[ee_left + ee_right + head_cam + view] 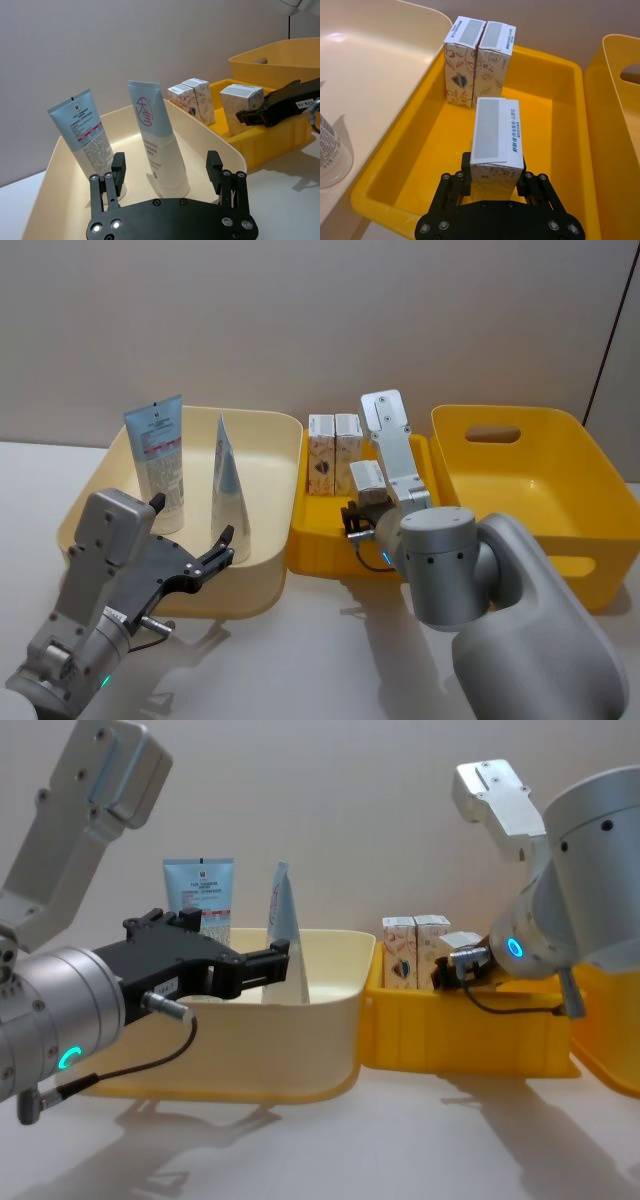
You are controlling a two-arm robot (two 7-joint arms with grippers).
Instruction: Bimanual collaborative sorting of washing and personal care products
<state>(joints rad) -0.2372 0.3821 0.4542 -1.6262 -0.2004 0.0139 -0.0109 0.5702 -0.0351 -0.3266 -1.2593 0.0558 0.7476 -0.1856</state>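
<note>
Tubes (159,142) — upright before left claw (166,165)

From the chest, we see the cream bin's wall (300,1020) hiding both tubes' (203,895) feet. The right gripper (493,176) covers the bottom of its clamped carton (495,135). At the right wrist, one tube (330,160) is cut off by the edge; we cannot read its print.

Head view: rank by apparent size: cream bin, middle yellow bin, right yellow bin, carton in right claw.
Tied first: cream bin and right yellow bin; they look alike, and the arm covers part of the latter.
Next: middle yellow bin.
Smallest: carton in the right claw.
</note>
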